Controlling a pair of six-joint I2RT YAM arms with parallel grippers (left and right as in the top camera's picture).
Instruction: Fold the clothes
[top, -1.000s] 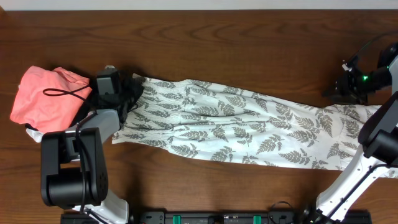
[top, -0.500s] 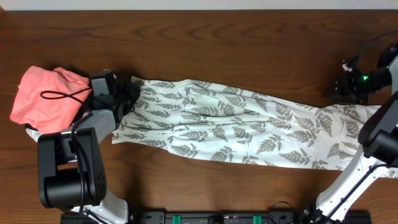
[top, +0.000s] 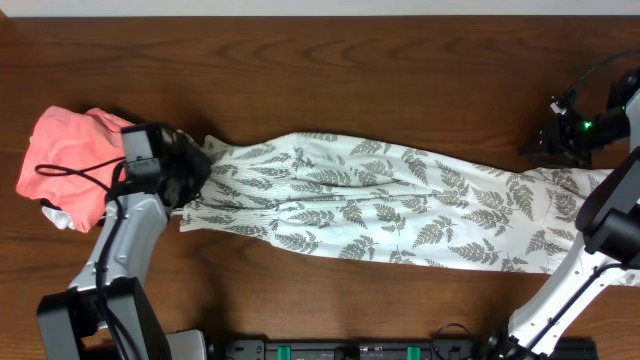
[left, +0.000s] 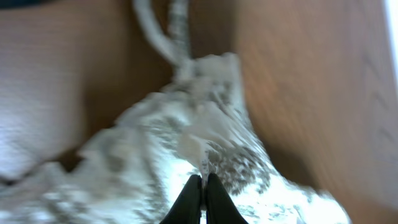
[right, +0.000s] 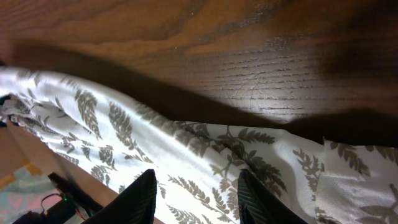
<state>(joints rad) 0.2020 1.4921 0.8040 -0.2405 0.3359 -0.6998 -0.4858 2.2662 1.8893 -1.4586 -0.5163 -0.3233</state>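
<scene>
The clothes, a long white garment with grey fern leaves, lie stretched across the table from left to right. My left gripper is at their left end, shut on the gathered top edge. In the left wrist view the closed fingers pinch the blurred fabric, and the thin white straps trail beyond. My right gripper is open at the far right, just behind the hem. In the right wrist view its fingers are spread above the leaf fabric and hold nothing.
A salmon-pink garment lies bunched at the left edge, with a black cable across it and a white piece under it. The table is dark brown wood. The arm bases stand along the front edge.
My left gripper has moved toward the front and slightly left, dragging the garment's top corner with it. The right arm has not moved.
</scene>
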